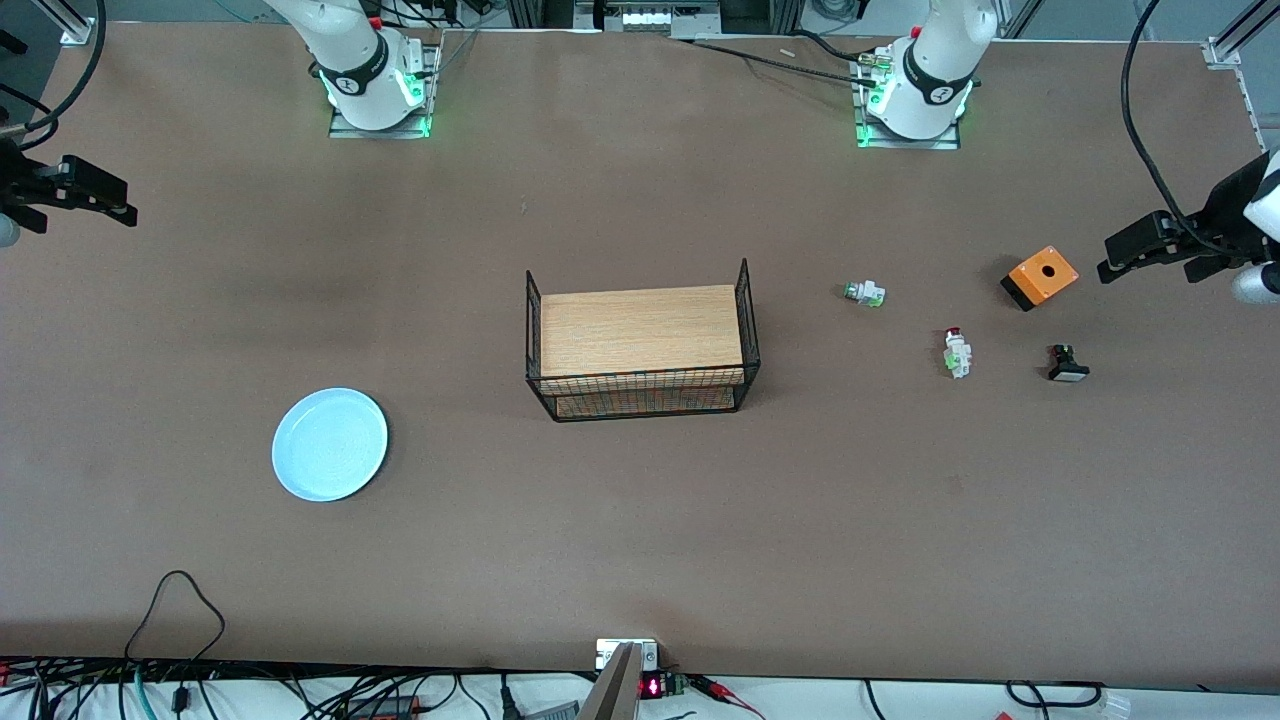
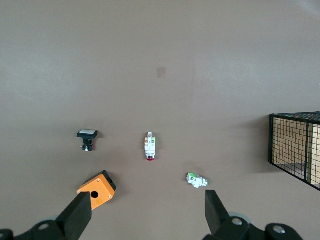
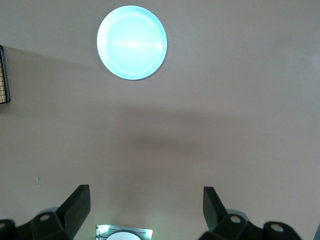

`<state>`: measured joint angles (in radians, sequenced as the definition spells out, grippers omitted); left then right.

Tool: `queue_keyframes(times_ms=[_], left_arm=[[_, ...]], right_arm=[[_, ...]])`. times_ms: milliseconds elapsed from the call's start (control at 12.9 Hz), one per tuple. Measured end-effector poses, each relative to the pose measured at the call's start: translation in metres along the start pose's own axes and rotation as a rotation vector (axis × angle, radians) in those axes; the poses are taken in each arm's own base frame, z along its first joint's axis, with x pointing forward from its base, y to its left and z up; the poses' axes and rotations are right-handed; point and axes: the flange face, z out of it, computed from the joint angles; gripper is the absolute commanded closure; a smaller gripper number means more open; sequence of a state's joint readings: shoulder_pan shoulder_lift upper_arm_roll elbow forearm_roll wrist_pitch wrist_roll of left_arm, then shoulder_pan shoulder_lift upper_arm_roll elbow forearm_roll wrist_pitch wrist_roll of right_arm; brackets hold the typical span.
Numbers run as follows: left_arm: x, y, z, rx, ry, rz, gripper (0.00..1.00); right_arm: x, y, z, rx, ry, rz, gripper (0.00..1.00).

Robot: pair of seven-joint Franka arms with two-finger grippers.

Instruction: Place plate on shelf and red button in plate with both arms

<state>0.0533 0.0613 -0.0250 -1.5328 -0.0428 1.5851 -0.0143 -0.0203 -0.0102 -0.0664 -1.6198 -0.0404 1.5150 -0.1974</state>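
Right now we hold both grippers spread wide and empty: the left gripper [image 2: 145, 217] hangs over the left arm's end of the table, the right gripper [image 3: 145, 212] over the right arm's end. The red button [image 1: 957, 351] lies between an orange box [image 1: 1040, 277] and a green-tipped switch [image 1: 864, 292]; we should not mistake 1 for the other. The plate [image 1: 330, 444] needs a rim pinch, nearer the camera than the wire basket [image 1: 640, 400].

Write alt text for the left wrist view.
The open left gripper hangs above a brown table with four small parts: the red button, an orange box, a black button and a green-tipped white piece. A wire basket shows at the edge.
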Motion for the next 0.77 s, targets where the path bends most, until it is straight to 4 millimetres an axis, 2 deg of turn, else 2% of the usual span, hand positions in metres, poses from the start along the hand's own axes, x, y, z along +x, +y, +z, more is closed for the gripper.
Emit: queue_keyframes(times_ms=[541,773], left_arm=[[0.0001,-0.0001,0.0004,0.000,-0.001,-0.008,0.00],[0.0034,-0.0010,0.0086,0.000,-0.016,-0.029,0.00]], right_arm=[[0.0002,-0.0010,-0.0017,-0.001,0.002,-0.004,0.00],[0.0037,0.0013,0.0047,0.003,-0.010,-0.001,0.00]])
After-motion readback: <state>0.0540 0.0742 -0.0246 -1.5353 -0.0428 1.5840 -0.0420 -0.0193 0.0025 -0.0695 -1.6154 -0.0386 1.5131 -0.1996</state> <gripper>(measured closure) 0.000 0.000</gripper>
